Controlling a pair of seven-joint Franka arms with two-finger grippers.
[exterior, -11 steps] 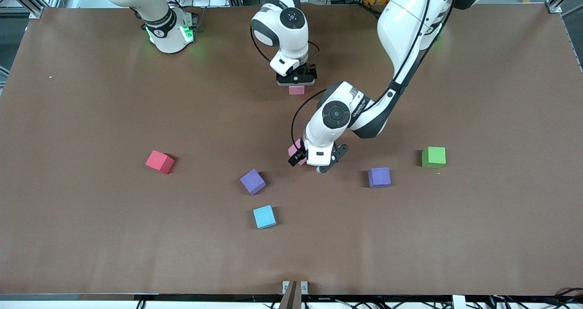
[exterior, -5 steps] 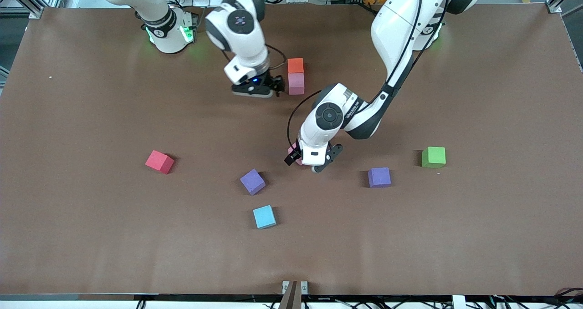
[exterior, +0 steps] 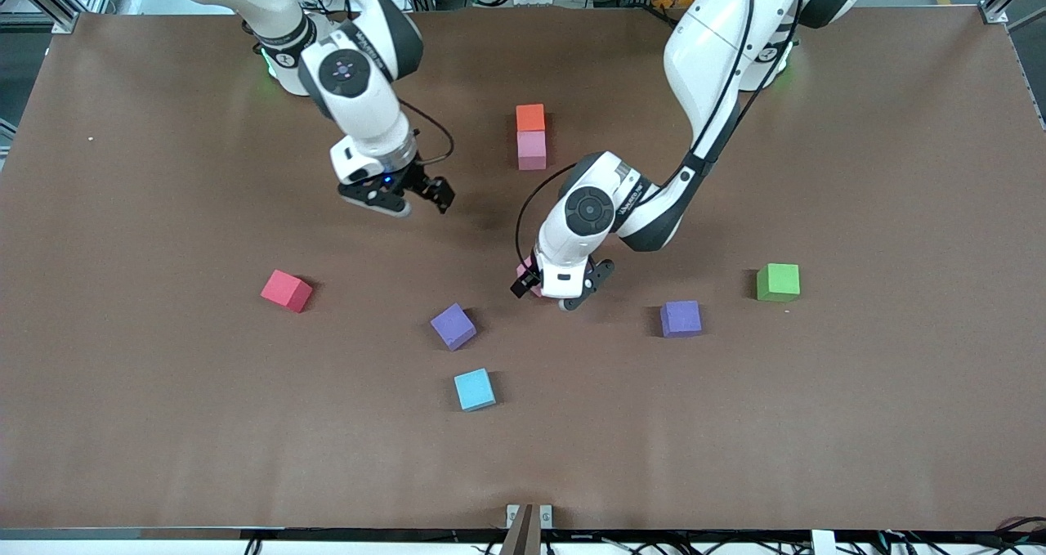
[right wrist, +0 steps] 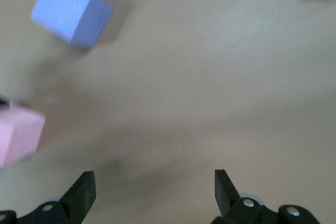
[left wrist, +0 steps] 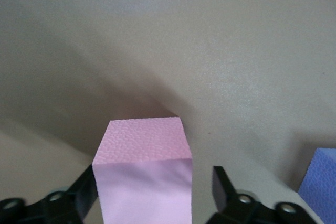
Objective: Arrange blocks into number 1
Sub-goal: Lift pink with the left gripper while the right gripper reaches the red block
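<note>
Swung away from the orange (exterior: 530, 117) and pink (exterior: 532, 149) pair, right tool (exterior: 398, 199) gaping over bare desk (exterior: 163, 424); left tool (exterior: 563, 291) straddling loose pink cube (left wrist: 143, 174), one finger touching, not yet clamped; best squeezed squarely before lifting toward column

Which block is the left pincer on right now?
Follow the left arm down to its pincer at mid-table. Between its fingers sits a pink block, mostly hidden under the wrist. The other pink block sits beside the orange block, nearer the bases.
</note>
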